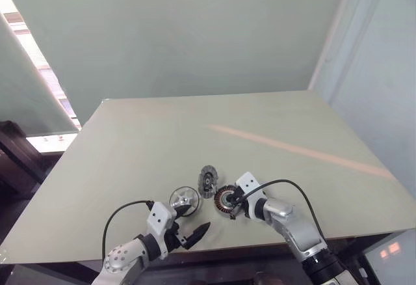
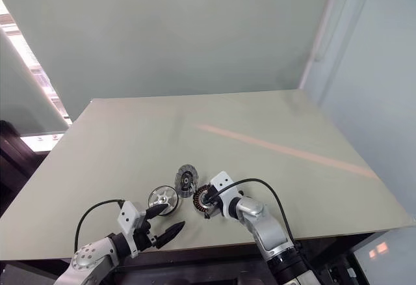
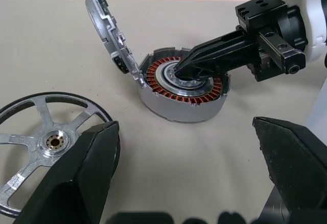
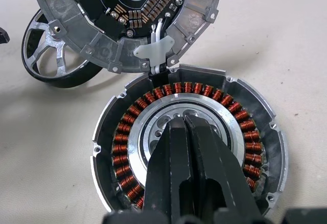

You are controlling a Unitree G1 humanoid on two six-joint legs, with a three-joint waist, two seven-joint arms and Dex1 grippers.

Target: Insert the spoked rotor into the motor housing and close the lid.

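Observation:
The motor housing (image 4: 120, 143), a round shell with a ring of copper windings, lies near the table's front edge. Its lid (image 4: 76, 24) stands tilted up on a hinge at the housing's far rim, circuit side showing. My right gripper (image 4: 183, 124) is shut, and its tips rest in the housing's bright central hub with nothing between them. To the housing's left the spoked rotor (image 3: 46, 141), silver with a dark rim, lies flat on the table. My left gripper (image 3: 189, 183) is open just in front of the rotor, holding nothing.
The pale green table (image 1: 195, 129) stretches far behind the parts, with an orange stripe (image 1: 299, 148) across its right half. Its front edge runs close under both grippers. A black cable (image 1: 286, 184) loops over my right wrist.

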